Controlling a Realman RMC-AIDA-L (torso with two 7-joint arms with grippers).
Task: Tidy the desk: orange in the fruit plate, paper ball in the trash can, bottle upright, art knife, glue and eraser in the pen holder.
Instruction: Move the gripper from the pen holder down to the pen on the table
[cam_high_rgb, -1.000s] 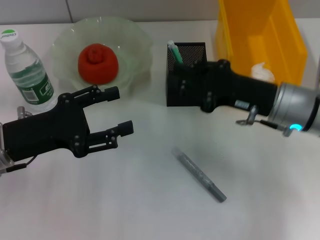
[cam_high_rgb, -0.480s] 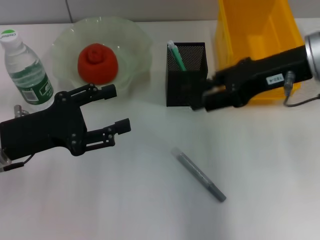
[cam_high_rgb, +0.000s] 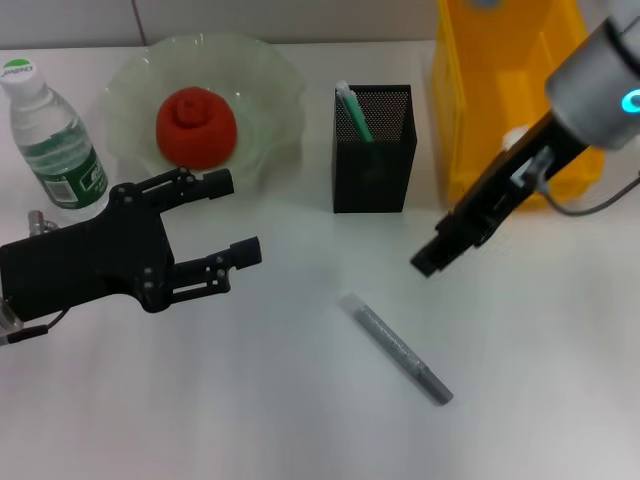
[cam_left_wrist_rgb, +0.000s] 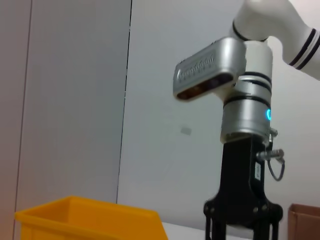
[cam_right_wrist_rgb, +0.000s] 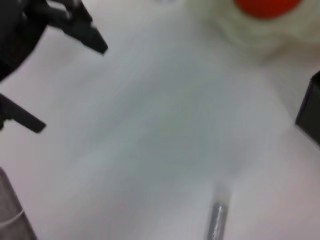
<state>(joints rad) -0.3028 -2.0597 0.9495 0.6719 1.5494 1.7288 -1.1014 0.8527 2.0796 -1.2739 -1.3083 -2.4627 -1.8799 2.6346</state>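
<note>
Orange (cam_high_rgb: 196, 127) sits in the fruit plate (cam_high_rgb: 262, 80); bottle (cam_high_rgb: 52, 142) stands upright at the far left; white paper ball (cam_high_rgb: 515, 139) lies in the yellow bin (cam_high_rgb: 490, 70); green-capped item (cam_high_rgb: 350, 108) is in the pen holder (cam_high_rgb: 374, 150). What remains on the tabletop (cam_high_rgb: 300, 400) is the grey art knife (cam_high_rgb: 398, 348), lying slantwise, well apart from the holder. My right tool (cam_high_rgb: 428, 262) hangs above the tabletop between holder and knife; its fingers are partly open. My left tool (cam_high_rgb: 222, 218) hovers idle near the plate, fingers spread, empty. Step in hand, as I judge it: pick up the knife. To do it well I should centre over the shaft, turn the wrist so the fingers straddle it crosswise, descend until nearly touching the tabletop, then close at mid-length so it stays level. Risk: a thin shaft rolling away from an off-centre pinch.
</note>
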